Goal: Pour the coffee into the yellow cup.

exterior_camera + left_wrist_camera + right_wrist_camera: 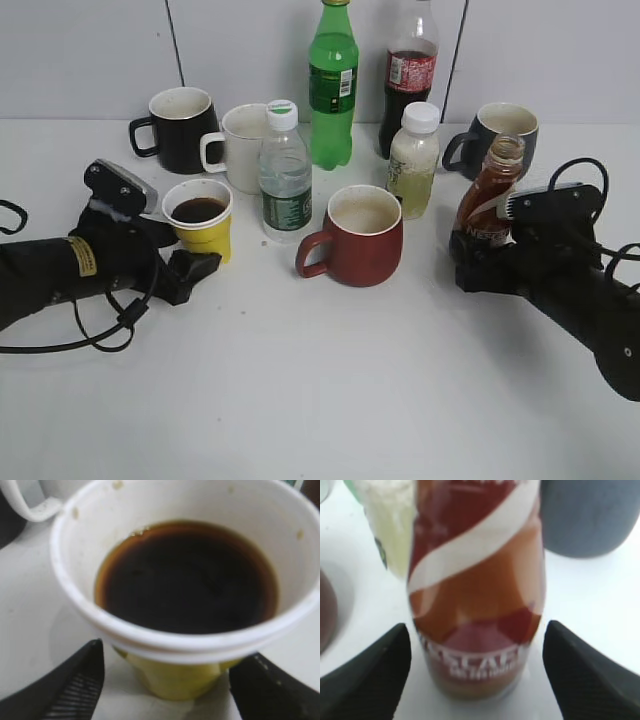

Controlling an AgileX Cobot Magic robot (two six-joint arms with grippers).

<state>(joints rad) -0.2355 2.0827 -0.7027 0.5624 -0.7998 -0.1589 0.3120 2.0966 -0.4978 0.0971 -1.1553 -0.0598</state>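
With both my grippers [165, 680] [475, 675] spread apart, bumping the full yellow cup [205, 228] near the bench's left edge could spill coffee [185, 577].

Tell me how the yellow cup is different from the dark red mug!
The yellow cup has no handle; the dark red mug has one on its left. The cup is smaller than the mug. The cup holds dark coffee; the mug looks empty. Both stand upright on the white table, white inside.
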